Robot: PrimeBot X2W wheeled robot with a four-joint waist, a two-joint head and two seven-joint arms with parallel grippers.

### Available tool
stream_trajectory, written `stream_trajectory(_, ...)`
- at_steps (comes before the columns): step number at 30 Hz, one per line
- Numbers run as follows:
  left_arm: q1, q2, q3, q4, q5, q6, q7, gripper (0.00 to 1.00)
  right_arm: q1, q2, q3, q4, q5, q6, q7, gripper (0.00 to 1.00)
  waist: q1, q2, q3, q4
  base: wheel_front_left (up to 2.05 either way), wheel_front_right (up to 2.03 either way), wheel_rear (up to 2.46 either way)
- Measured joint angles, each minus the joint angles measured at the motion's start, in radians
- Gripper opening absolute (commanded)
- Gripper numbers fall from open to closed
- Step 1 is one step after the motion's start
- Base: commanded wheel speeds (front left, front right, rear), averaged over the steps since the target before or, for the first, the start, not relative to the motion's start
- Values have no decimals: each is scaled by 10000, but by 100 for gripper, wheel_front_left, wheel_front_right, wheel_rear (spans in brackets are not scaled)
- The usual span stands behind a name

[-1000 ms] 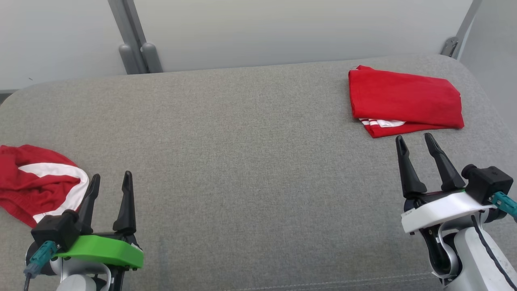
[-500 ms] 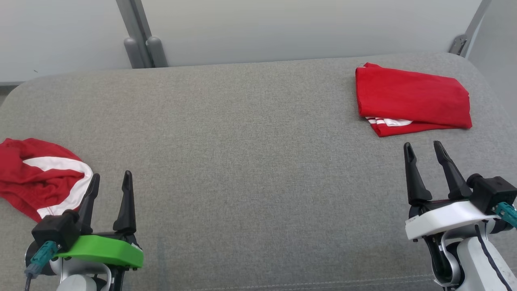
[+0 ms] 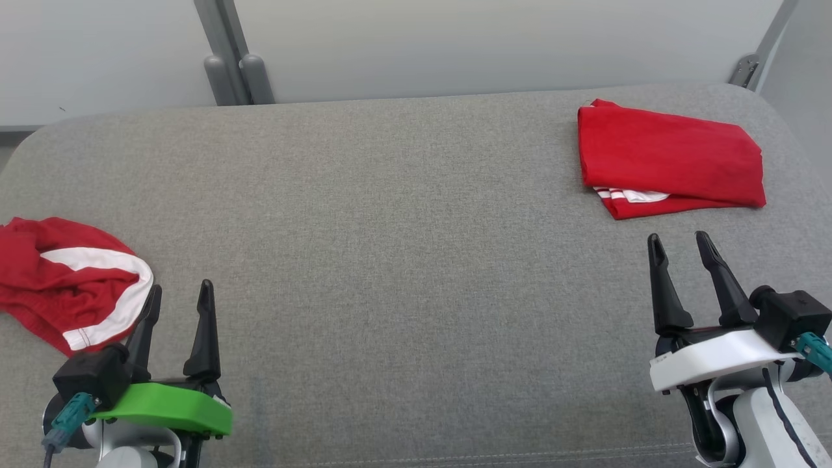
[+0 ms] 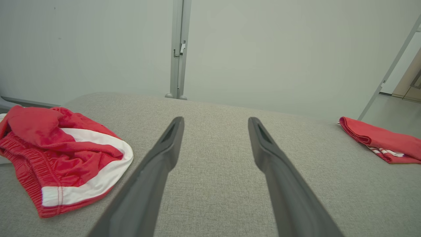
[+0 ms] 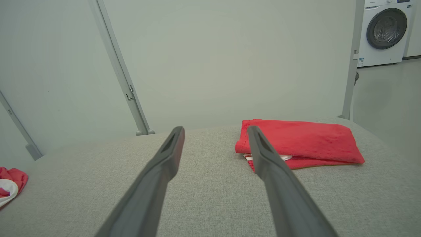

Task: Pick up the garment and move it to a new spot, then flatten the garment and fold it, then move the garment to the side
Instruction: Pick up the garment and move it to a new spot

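Note:
A crumpled red garment with a white band (image 3: 68,286) lies at the left edge of the grey padded table (image 3: 390,227); the left wrist view shows this garment (image 4: 62,158) to the left of my fingers. My left gripper (image 3: 180,294) is open just right of it, holding nothing. A folded red garment (image 3: 669,159) rests flat at the far right, also in the right wrist view (image 5: 299,144). My right gripper (image 3: 679,242) stands open a short way in front of that fold, apart from it.
Grey metal posts (image 3: 227,62) rise behind the table's far edge against a pale wall. A washing machine (image 5: 383,31) stands on the floor beyond the right end. The table's rounded right corner (image 3: 773,110) lies close to the folded garment.
The camera has shifted, so the whole scene sits a little right and higher in the picture. My right gripper has drawn back slightly from the folded garment. Both grippers stay open.

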Motion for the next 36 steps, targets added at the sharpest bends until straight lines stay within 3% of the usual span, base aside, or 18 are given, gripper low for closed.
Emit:
stream_trajectory(7,0,-10,69,-8,15,-2,0,100,69,38,-4,-56,-73,21,0,100,0,0,17,95,0,0,0)
stream_trajectory(15,-13,-10,4,10,276,-2,0,100,72,-13,236,-44,-178,282,0,100,0,0,54,500,0,0,0)
stream_trajectory(36,-43,-25,284,276,272,-12,0,100,-46,109,621,73,-176,591,0,100,0,0,171,2505,0,0,0)
